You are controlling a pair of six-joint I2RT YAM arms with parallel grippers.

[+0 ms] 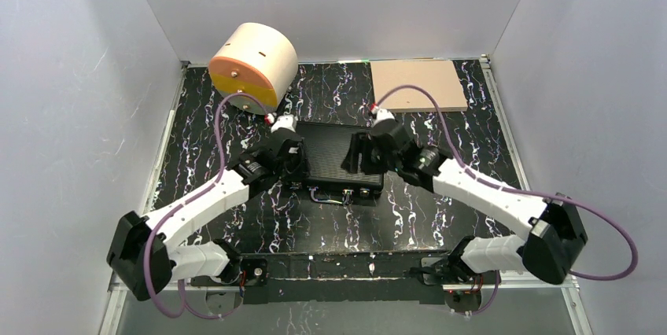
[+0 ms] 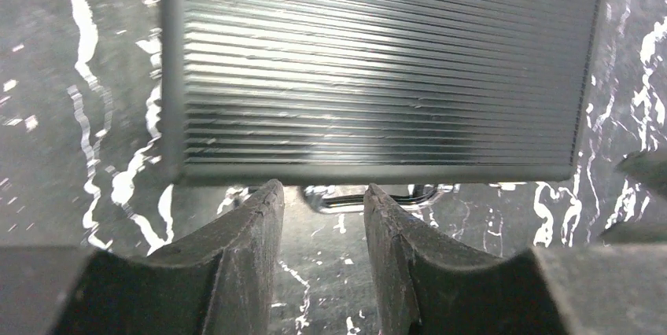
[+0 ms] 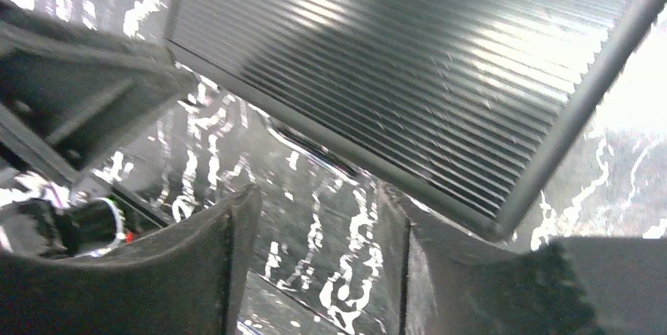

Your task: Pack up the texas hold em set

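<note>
The black ribbed briefcase [image 1: 340, 158] lies flat with its lid down at the middle of the dark marbled table [image 1: 440, 217]. The left gripper [image 2: 320, 189] hangs over the case's left end with its jaws a modest way apart and nothing between them. The right gripper [image 3: 316, 193] hangs over the right end, its jaws wider and also empty. Flanking the lid like this probably suits pressing it down evenly — packing looks nearly done, and securing the case shut is likely what remains.
</note>
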